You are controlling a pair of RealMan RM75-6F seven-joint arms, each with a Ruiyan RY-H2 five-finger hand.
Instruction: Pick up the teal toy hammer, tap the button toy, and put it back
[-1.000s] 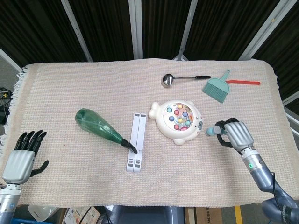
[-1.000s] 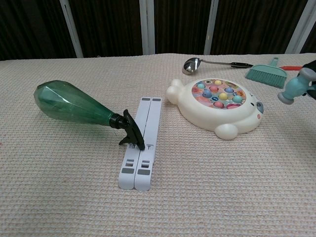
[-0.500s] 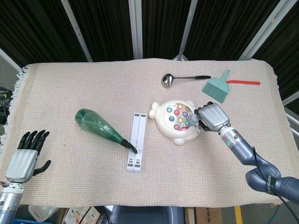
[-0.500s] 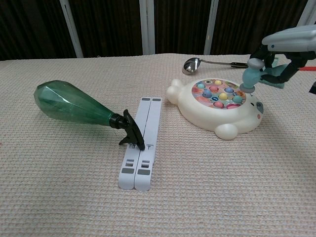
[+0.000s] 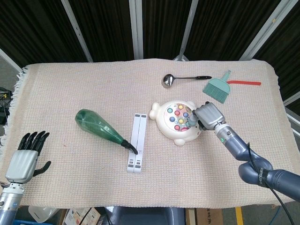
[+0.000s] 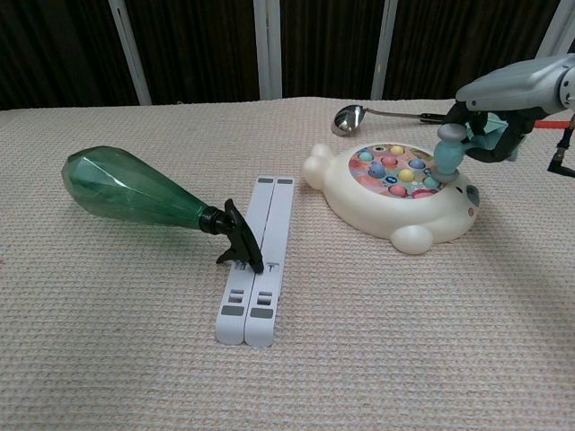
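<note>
Two steps look done: the right hand (image 6: 503, 99) has its fingers wrapped round the teal toy hammer (image 6: 446, 153), whose head is down on the white bear-shaped button toy (image 6: 395, 193). Putting it back remains. Left hand (image 5: 22, 159) idles, fingers spread.

1. The button toy (image 5: 177, 121) sits right of centre on the desk (image 5: 70, 89).
2. The folding stand (image 5: 136, 142) lies just left of it, with the spray bottle (image 5: 99, 125) further left, its nozzle resting on the stand.
3. Behind the toy lie the ladle (image 5: 183, 78) and, to its right, the small brush (image 5: 218, 88).
4. The right robot hand (image 5: 208, 116) holds the hammer (image 6: 447, 152) over the toy's right edge.
5. The left robot hand (image 5: 24, 159) sits at the near left corner.
</note>
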